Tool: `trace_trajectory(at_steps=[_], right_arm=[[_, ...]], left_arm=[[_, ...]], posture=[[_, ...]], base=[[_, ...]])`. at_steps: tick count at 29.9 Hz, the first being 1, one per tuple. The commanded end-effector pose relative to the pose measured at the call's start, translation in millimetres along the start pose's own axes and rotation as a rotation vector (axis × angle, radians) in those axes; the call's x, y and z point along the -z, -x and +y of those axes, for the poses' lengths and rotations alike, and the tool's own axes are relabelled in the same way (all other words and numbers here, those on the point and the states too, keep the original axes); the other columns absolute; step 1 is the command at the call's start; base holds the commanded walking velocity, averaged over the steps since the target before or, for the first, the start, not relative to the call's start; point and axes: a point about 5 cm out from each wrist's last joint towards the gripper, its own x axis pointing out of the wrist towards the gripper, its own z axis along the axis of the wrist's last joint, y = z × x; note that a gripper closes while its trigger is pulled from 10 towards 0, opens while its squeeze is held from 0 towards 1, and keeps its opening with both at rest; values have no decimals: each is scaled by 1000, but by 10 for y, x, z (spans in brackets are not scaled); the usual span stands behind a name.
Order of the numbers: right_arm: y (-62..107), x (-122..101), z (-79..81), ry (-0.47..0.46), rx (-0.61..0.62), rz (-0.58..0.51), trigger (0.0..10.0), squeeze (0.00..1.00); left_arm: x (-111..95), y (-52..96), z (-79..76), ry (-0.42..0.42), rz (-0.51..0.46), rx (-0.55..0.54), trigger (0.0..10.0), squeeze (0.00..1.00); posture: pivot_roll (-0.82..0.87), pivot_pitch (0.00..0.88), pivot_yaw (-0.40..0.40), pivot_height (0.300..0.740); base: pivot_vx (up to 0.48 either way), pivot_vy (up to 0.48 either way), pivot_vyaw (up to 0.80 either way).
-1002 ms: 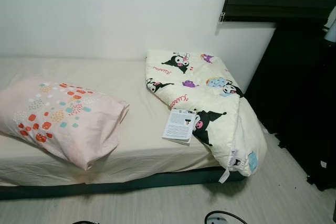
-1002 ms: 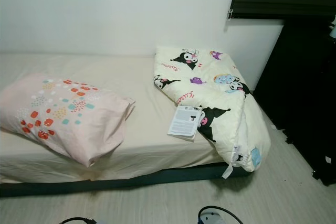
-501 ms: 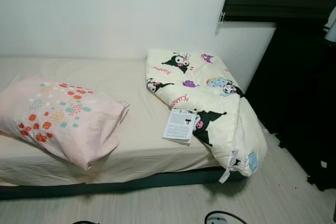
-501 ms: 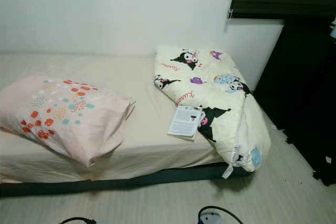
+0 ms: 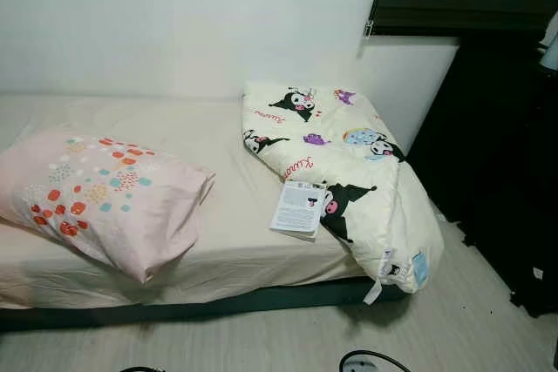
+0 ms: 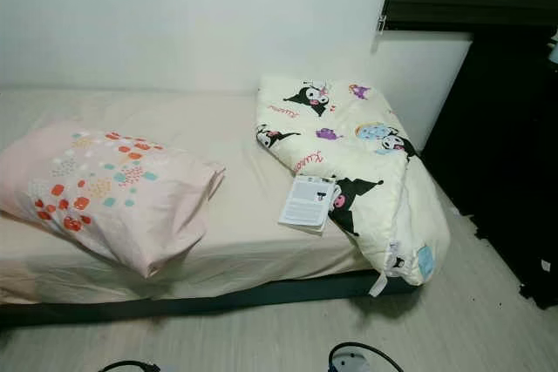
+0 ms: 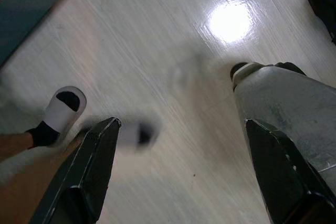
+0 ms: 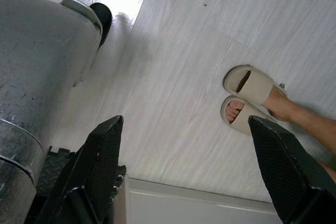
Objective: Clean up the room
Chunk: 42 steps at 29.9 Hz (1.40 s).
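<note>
**A:** How far along am I on tidying this room?

**B:** By my read, barely started. The cartoon-print comforter [image 5: 349, 172] lies bunched at one end of the bed [image 5: 218, 241], 1 corner hanging over the edge toward the floor [image 5: 453, 320]. A booklet [image 5: 299, 209] rests on the sheet, its far edge touching the comforter. The pink pillow [image 5: 96, 193] sits askew at the other end.

**A:** And my arms?

**B:** Both hang idle. The left gripper [image 7: 184, 171] points down at bare floor, its 2 fingers spread wide with nothing between them. The right gripper [image 8: 189, 171] is the same: fingers apart, empty, floor below. A person's foot in a white slipper [image 7: 63, 109] is near the left gripper, and 2 feet in beige slides [image 8: 247, 98] stand on the floor beyond the right gripper.

**A:** So what's left?

**B:** Everything, I'd judge. The booklet, comforter and pillow all sit well ahead of both grippers, up on the bed, none touched.
</note>
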Motion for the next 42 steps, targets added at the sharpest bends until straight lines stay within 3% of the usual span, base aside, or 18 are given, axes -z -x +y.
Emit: trace_trajectory(at_steps=[1, 42], right_arm=[[2, 15, -23, 18, 5, 6, 10000, 0], [0, 25, 0, 17, -5, 11, 10000, 0]], left_arm=[[74, 10, -77, -2, 35, 31, 10000, 0], [100, 16, -75, -4, 40, 36, 10000, 0]], posture=[[-27, 0, -97, 740], [-31, 0, -86, 740]], base=[[0, 0, 0], [0, 0, 0]])
